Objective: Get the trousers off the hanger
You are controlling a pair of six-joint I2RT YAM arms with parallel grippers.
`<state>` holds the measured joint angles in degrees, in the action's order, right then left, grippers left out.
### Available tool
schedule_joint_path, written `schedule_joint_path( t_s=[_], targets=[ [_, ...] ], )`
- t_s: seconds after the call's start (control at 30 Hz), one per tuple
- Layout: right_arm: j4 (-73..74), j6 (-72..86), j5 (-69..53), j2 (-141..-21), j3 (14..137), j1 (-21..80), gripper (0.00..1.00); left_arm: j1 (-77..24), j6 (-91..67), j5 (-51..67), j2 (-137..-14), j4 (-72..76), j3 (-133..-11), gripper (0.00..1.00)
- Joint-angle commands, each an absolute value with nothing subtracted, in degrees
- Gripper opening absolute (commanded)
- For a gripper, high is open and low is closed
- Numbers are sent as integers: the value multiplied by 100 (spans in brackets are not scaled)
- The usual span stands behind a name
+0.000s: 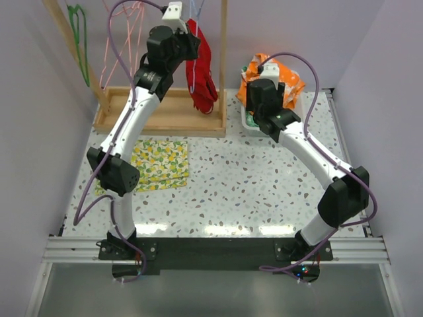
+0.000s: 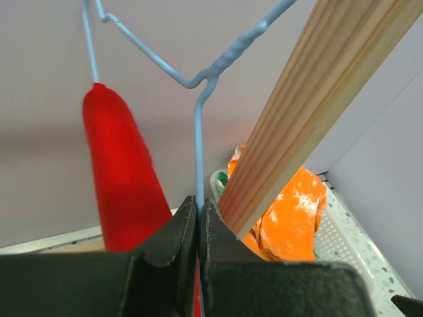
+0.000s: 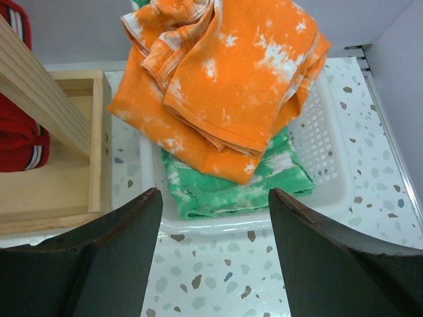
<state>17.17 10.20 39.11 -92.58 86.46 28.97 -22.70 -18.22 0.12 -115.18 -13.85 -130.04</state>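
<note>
My left gripper (image 2: pixel 199 210) is pinched shut on the blue wire hanger (image 2: pixel 197 132). The red trousers (image 2: pixel 122 172) hang from it, at eleven o'clock of the claw. My right gripper (image 3: pixel 215 195) gapes wide before the white basket (image 3: pixel 324 152) at the table's one o'clock, with the orange trousers (image 3: pixel 225 66) piled atop the green trousers (image 3: pixel 231 188).

Left arm (image 1: pixel 129 125) stretching forward and high, left gripper (image 2: pixel 199 206) pinching tight on blue hanger wire (image 2: pixel 197 145), right gripper (image 3: pixel 215 198) hovering with jaws spread wide.
</note>
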Motion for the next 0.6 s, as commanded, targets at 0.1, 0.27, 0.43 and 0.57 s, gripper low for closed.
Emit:
schedule_joint_path(
  t_s=[0.1, 0.27, 0.43, 0.57],
  targets=[
    [1564, 1292, 3718, -9097, 8534, 2936, 68, -2417, -923, -632, -10618, -1775, -12946, 0],
    [1582, 1327, 3612, -9097, 8525, 2944, 68, -2434, -931, -765, -10433, -1802, -13087, 0],
    [1643, 1327, 3577, -9070, 8517, 2953, 68, -2478, -967, -896, -10266, -1539, -13096, 0],
    [1626, 1345, 3577, -9009, 8446, 2962, 68, -2566, -941, -1046, -10239, -1283, -13166, 0]
  ],
)
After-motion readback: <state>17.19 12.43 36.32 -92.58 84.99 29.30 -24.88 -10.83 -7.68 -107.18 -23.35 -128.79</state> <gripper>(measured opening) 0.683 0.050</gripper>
